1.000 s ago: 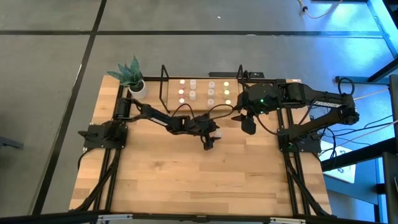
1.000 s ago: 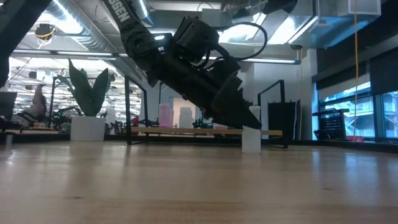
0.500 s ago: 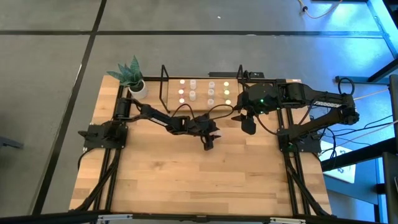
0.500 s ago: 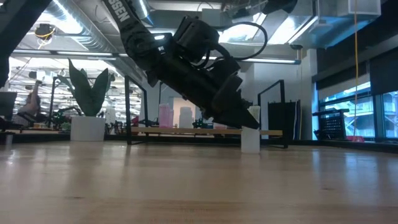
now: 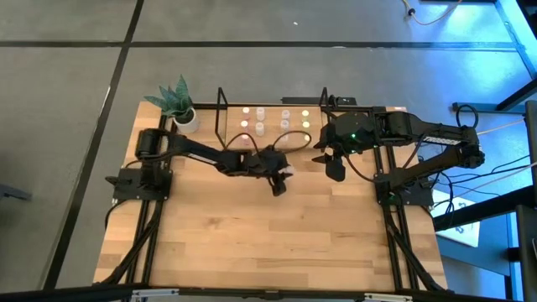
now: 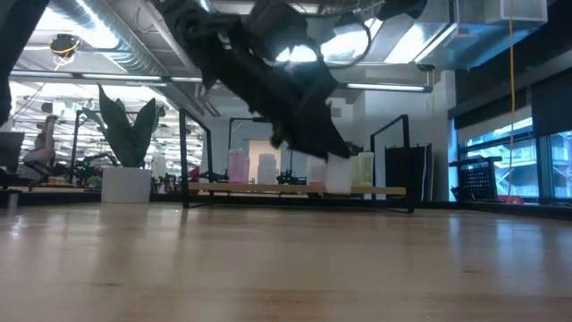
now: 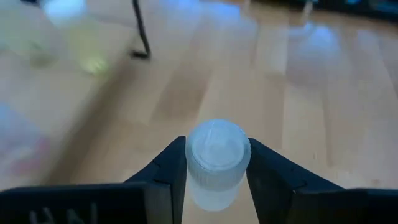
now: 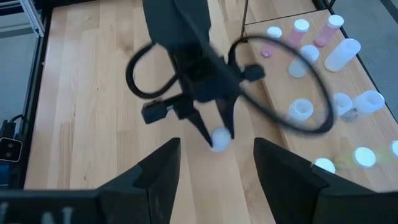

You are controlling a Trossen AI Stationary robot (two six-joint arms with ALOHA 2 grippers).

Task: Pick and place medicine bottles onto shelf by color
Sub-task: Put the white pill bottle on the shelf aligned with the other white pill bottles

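Note:
My left gripper (image 5: 280, 181) is at the table's middle, just in front of the shelf (image 5: 225, 134), shut on a small whitish medicine bottle with a white top (image 7: 217, 149). The bottle also shows in the right wrist view (image 8: 219, 139) at the fingers' free ends. Several other medicine bottles (image 5: 260, 119) stand on the shelf board, with pink, white and yellow-green tops. My right gripper (image 5: 334, 170) hangs open above the table to the right of the shelf, holding nothing. My left gripper pinches the bottle's body just under the cap (image 7: 190, 182) between its two fingers, one on each side. The fingers come slanting down from the table's left side. The bottle sits roughly upright, cap up, and is lifted clear of the table.
A white pot with a green plant (image 5: 179, 107) stands at the far left corner, beside the shelf's black posts (image 5: 221, 94). Bare wooden tabletop (image 5: 268, 243) lies toward the near edge.
My left gripper has taken hold of the white-topped bottle, which stood on the table beside its fingers, and has gone up with it, tipping less steeply. The bottle now hangs clear of the table. My right gripper has kept still.

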